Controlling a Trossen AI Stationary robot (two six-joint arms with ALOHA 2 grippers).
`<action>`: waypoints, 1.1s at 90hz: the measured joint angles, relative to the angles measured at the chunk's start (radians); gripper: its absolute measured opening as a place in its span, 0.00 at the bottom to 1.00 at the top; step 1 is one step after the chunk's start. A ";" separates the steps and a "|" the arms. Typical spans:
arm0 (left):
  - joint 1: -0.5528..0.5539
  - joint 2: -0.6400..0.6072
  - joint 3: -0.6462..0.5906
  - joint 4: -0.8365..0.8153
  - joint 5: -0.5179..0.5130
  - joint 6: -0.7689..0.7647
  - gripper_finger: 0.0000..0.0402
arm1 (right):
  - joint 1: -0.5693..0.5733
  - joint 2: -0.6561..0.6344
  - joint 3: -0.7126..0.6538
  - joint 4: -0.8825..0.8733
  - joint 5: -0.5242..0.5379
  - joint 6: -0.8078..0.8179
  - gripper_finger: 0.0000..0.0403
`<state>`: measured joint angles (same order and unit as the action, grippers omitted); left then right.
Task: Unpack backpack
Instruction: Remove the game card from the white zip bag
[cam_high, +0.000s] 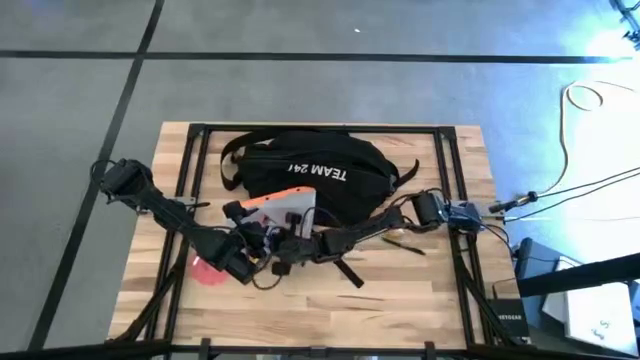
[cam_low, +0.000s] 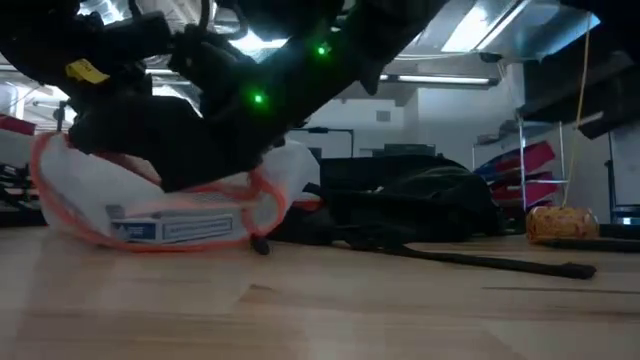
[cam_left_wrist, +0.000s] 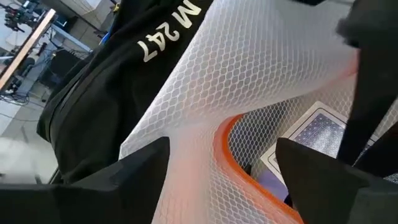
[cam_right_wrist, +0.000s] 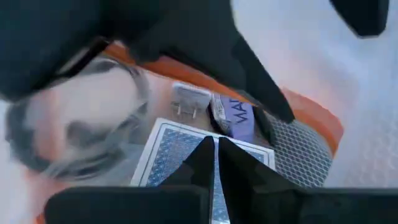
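From above, the backpack (cam_high: 310, 170) lies flat at the back-middle of the table (cam_high: 420, 290), with the pouch (cam_high: 285, 208) just in front of it, touching. Both grippers crowd the pouch's near edge, left gripper (cam_high: 240, 262) and right gripper (cam_high: 290, 248) side by side, probably one steadying the mouth while the other digs inside. A red thing (cam_high: 205, 268) peeks out under the left arm; can't tell what it is. Down low, the pouch (cam_low: 170, 215) sits on pale wood planks under the dark arms, backpack (cam_low: 420, 195) behind it, a black strap (cam_low: 470, 262) trailing across the boards, and workshop clutter beyond. The left wrist view shows its fingers (cam_left_wrist: 134, 177) spread wide, straddling the orange rim (cam_left_wrist: 242, 162), nothing gripped. The right wrist view shows fingers (cam_right_wrist: 205, 165) pinched nearly together over a blue card box (cam_right_wrist: 171, 149) inside the pouch; whether they actually grip it I can't tell.
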<state>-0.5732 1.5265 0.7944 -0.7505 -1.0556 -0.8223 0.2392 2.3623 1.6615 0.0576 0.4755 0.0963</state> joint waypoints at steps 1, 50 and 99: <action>0.000 0.000 0.000 0.000 0.000 0.000 0.70 | -0.002 0.000 0.000 -0.005 -0.005 0.003 0.02; 0.000 0.000 -0.001 0.001 0.008 0.000 0.70 | -0.007 -0.005 -0.070 -0.015 -0.118 0.031 0.02; 0.000 0.000 -0.001 0.008 0.008 -0.008 0.70 | 0.038 -0.009 -0.070 -0.047 -0.308 0.001 0.02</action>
<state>-0.5732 1.5269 0.7929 -0.7422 -1.0477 -0.8303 0.2768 2.3535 1.5917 0.0108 0.1675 0.0975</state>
